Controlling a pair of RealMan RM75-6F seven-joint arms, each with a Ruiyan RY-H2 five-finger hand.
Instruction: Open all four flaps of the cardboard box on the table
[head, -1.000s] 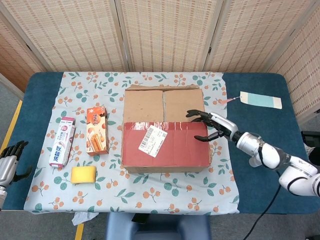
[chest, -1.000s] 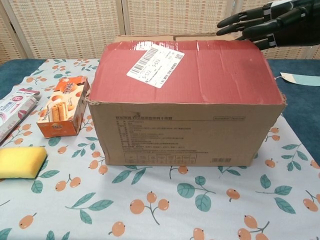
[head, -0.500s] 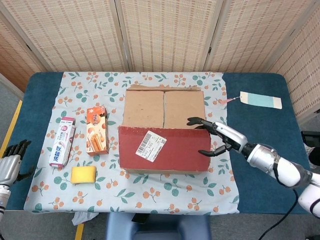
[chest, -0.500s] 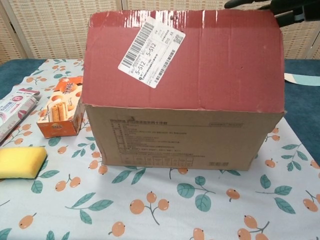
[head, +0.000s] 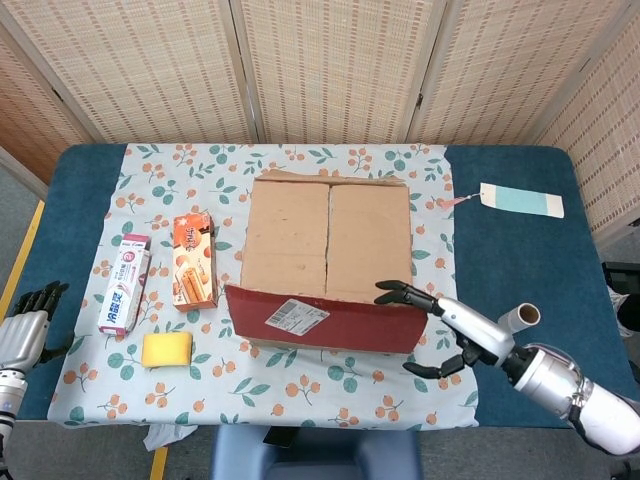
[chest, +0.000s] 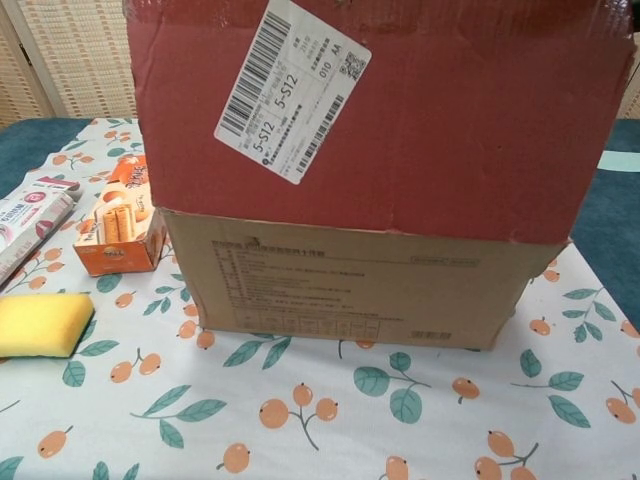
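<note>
The cardboard box (head: 328, 240) stands mid-table on the floral cloth. Its near long flap (head: 320, 322), red-taped with a white label (chest: 290, 85), is lifted and stands tilted toward me; in the chest view the red flap (chest: 430, 120) fills the upper frame above the box's front wall (chest: 350, 290). Two brown side flaps lie flat, meeting at a middle seam. My right hand (head: 440, 325) is at the red flap's right end with fingers spread, fingertips (head: 388, 293) touching its top edge, the thumb below. My left hand (head: 25, 330) hangs off the table's left edge, holding nothing.
Left of the box lie an orange snack box (head: 194, 259), a toothpaste box (head: 124, 284) and a yellow sponge (head: 166, 349). A blue card (head: 520, 200) lies at the back right. A small roll (head: 522, 315) sits near my right forearm.
The red near flap has swung up from flat on the box top and over toward me. My right hand has followed it toward the table's front edge. The left hand barely moved.
</note>
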